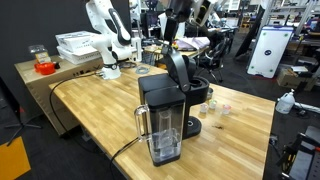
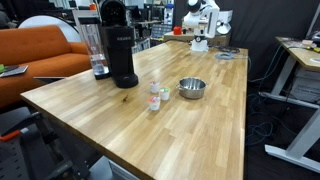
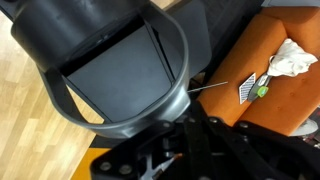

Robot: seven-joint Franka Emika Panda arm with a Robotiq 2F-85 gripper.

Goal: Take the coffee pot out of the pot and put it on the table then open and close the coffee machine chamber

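The black coffee machine (image 1: 163, 112) (image 2: 120, 50) stands on the light-wood table (image 1: 95, 110) (image 2: 200, 135). Its chamber lid (image 1: 180, 72) (image 3: 110, 70) looks tilted up from the top. In the wrist view the lid's rounded rim fills the picture, and my gripper (image 3: 195, 128) is shut right against its front edge. I cannot tell whether anything is pinched. In an exterior view the gripper (image 1: 176, 52) comes down from above onto the lid. A steel pot (image 2: 192, 88) sits on the table, with small coffee pods (image 2: 157, 97) standing beside it.
The clear water tank (image 1: 163, 137) hangs on the machine's side and a black cord (image 1: 120, 150) runs off the table edge. An orange sofa (image 2: 35, 50) (image 3: 275, 95) holds a white cloth (image 3: 290, 58). A white robot (image 1: 108, 40) and white boxes (image 1: 75, 45) stand behind.
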